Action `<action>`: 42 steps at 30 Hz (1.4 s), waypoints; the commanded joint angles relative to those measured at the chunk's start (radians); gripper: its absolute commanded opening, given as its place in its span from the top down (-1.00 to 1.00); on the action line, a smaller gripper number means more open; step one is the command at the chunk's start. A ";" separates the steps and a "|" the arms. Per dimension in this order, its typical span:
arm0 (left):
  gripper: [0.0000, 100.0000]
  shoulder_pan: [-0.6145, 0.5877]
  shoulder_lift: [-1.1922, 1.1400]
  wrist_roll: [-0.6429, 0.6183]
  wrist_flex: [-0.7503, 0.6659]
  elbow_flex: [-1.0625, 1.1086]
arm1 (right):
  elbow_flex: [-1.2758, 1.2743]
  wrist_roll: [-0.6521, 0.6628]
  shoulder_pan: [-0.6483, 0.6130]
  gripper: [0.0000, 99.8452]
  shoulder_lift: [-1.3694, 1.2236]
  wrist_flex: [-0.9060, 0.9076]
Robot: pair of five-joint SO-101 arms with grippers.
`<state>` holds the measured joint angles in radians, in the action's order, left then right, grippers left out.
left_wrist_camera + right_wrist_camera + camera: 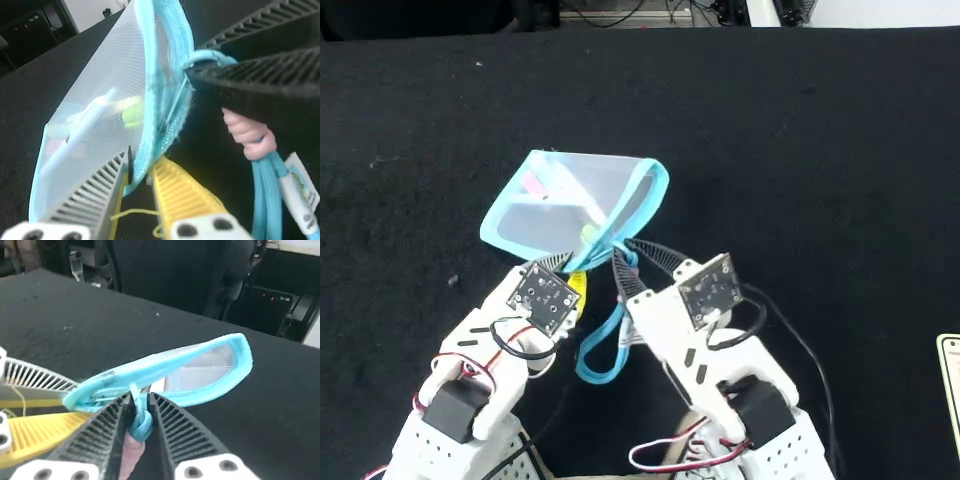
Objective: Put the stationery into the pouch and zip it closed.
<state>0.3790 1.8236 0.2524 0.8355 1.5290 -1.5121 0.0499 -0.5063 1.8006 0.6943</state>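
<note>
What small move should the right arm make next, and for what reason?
Probably draw the right gripper, shut on the zipper pull, along the open mouth of the pouch, away from the left gripper, which clamps one corner. The stationery already lies inside.

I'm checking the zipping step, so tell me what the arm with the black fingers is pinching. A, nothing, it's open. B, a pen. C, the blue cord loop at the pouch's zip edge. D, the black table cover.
C: in the right wrist view the right gripper has its black fingers closed on the blue cord loop, right at the end of the pouch rim.
</note>
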 commanded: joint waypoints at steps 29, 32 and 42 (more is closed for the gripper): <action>0.94 -0.001 -0.009 -0.006 0.057 -0.047 | -0.173 -0.011 0.400 0.98 0.094 -0.445; 0.94 -0.002 -0.009 -0.006 0.057 -0.048 | -0.173 -0.011 0.414 0.98 0.093 -0.457; 0.94 0.008 -0.009 -0.002 0.183 -0.168 | -0.173 -0.011 0.417 0.98 0.093 -0.457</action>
<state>0.3851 1.8236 0.2539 0.9398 1.4615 -1.6886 0.0514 -0.1611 1.7990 0.2831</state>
